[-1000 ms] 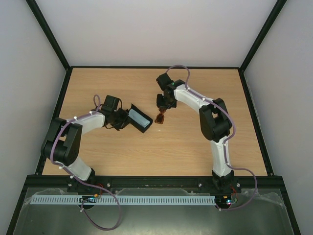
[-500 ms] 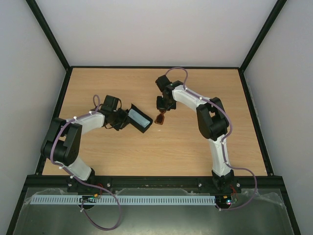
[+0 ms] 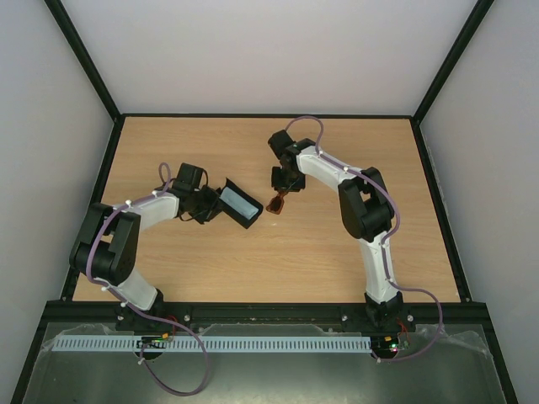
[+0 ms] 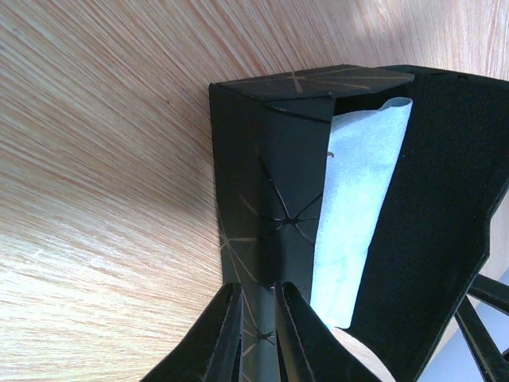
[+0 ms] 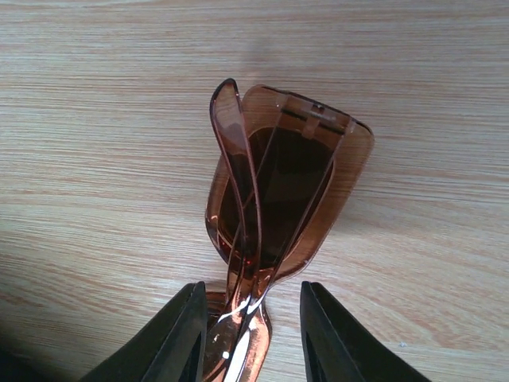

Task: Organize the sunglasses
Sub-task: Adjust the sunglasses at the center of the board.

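Note:
The sunglasses (image 5: 274,187), folded, with a brown frame and amber lenses, lie on the wooden table (image 5: 95,119). In the top view the sunglasses (image 3: 276,203) are at the table's middle. My right gripper (image 5: 252,290) is open, its fingers either side of the near end of the sunglasses, with a gap on the right side. It shows just behind them in the top view (image 3: 280,187). My left gripper (image 4: 258,290) is shut on a wall of the open black case (image 4: 270,175), which holds a light blue cloth (image 4: 358,191). From above, the left gripper (image 3: 210,206) holds the case (image 3: 240,205) left of the sunglasses.
The table (image 3: 337,252) has a black raised rim and grey walls on three sides. The case's black lid (image 4: 429,207) stands open to the right of the cloth. Both arm bases are at the near edge.
The right arm's wrist has shifted slightly toward the near edge. The sunglasses stay in the same spot on the table. The left arm and the case have not moved.

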{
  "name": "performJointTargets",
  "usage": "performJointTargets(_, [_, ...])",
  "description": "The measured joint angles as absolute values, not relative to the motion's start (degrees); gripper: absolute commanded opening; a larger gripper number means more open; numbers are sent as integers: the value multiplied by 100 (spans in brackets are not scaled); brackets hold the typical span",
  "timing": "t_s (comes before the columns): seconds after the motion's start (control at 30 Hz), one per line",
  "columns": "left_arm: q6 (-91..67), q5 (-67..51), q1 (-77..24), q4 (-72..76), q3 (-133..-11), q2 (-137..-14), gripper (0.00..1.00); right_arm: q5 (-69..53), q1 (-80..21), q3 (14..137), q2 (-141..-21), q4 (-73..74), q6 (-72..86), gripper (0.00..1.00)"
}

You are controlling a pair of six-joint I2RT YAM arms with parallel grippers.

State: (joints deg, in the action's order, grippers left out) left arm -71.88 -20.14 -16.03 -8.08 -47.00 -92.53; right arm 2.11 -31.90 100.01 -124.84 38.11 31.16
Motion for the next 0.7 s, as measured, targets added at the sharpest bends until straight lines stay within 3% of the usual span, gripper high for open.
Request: performJointTargets(0.7, [-7085, -2084, -1492, -810, -4700, -9203, 15, 353, -3192, 10997, -13120, 4237, 3170, 34])
